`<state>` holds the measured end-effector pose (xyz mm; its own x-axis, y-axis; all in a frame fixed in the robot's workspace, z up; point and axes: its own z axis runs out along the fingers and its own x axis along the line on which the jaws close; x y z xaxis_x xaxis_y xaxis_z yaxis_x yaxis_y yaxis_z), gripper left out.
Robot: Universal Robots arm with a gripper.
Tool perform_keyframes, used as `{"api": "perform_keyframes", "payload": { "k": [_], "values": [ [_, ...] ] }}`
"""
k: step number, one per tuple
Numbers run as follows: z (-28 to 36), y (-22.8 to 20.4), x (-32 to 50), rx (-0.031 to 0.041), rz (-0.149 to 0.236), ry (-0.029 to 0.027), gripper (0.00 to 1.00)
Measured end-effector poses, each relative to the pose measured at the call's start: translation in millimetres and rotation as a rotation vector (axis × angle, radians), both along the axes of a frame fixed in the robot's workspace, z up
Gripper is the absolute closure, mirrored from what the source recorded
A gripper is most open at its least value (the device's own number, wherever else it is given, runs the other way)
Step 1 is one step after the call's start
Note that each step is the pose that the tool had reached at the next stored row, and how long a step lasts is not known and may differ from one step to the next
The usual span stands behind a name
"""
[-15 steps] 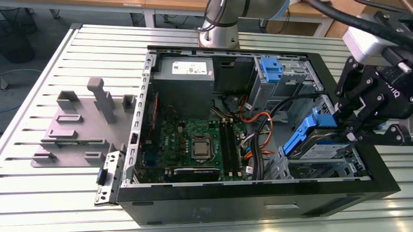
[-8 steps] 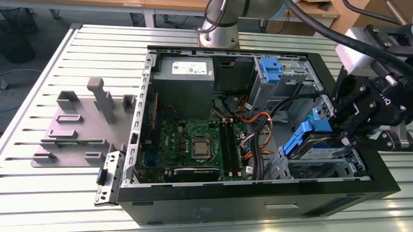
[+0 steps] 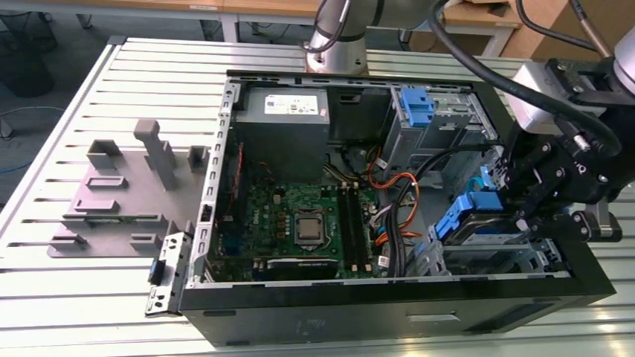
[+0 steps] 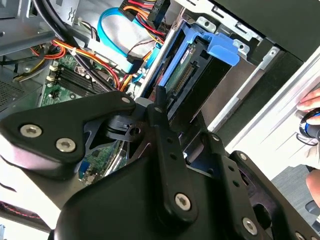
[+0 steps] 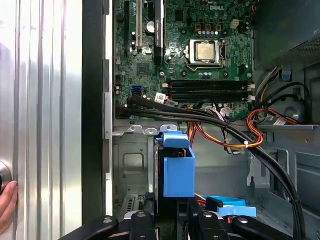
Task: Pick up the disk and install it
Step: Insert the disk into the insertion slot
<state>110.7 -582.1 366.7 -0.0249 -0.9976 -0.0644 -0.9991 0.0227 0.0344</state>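
the claw (image 3: 522, 212) is clamping the disk (image 5: 178, 170) by its sides, holding it tilted above the metal bay (image 3: 496, 249) of the open computer case (image 3: 397, 305). a hand (image 5: 6, 205) is resting nearby on the table (image 3: 59, 111).

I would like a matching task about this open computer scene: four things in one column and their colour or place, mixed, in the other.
1 disk
2 motherboard
3 grey fixture
4 power supply

A green, in the middle of the case
B on the table, outside the case
C in blue rails, at the gripper
D grey box with white sticker

Pairs: 1-C, 2-A, 3-B, 4-D
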Motion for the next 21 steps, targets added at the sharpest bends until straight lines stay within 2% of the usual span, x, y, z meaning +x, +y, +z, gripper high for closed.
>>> {"api": "perform_keyframes", "payload": {
  "k": [4,11,12,13,14,18,21],
  "values": [
    [-6.8,0.0,0.0,0.0004,0.0,0.0,0.65],
    [-7.2,0.0,0.0,0.0006,0.0,-0.0001,0.64],
    [-7.2,0.0,0.0,0.0005,0.0,-0.0001,0.58],
    [-7.1,0.0,0.0,0.0003,0.0,0.0,0.58],
    [-7.1,0.0,0.0,0.0002,0.0,0.0,0.52],
    [-7.3,0.0,0.0,0.0004,0.0,-0.0001,0.52],
    [-9.4,0.4,-0.5,0.0025,0.001,-0.0028,0.52]
  ]
}}
